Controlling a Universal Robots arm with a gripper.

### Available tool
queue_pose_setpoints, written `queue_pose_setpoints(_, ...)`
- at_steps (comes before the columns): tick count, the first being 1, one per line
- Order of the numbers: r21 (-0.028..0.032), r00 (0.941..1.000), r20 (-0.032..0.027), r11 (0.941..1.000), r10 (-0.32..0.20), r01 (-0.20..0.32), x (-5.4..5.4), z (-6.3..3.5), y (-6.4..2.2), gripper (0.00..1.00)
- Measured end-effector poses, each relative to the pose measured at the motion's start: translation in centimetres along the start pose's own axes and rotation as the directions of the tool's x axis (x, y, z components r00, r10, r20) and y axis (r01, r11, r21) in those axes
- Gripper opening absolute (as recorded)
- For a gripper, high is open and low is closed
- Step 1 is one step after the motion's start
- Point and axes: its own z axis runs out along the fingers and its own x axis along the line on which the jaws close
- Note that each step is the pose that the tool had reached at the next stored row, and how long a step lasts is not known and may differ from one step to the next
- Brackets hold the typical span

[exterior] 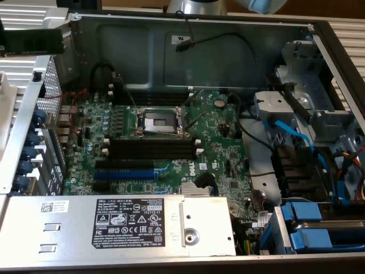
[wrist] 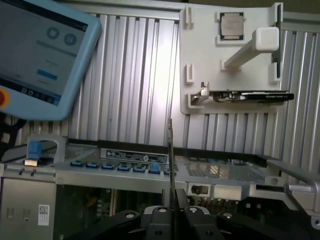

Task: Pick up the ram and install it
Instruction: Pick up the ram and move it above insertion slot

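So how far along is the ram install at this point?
Done: the ram is picked up, clamped edge-on in the shut tool. In hand: it is held near the open case, not yet in a slot. Left: seating it; the black memory slots on the motherboard stand empty.

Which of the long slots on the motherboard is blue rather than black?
The expansion slot below the memory slots in the exterior view. It alone is blue, while the memory slots and the neighbouring expansion slots are black.

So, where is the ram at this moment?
In the wrist view the ram stands edge-on, gripped by the shut tool, with the row of blue clips behind it.
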Motion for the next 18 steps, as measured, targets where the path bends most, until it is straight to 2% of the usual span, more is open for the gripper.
queue_pose_setpoints(18, -0.0007, 1.0, 0.0, 1.0, -0.003, 0.003, 0.7, -1.11, -6.2, 0.15)
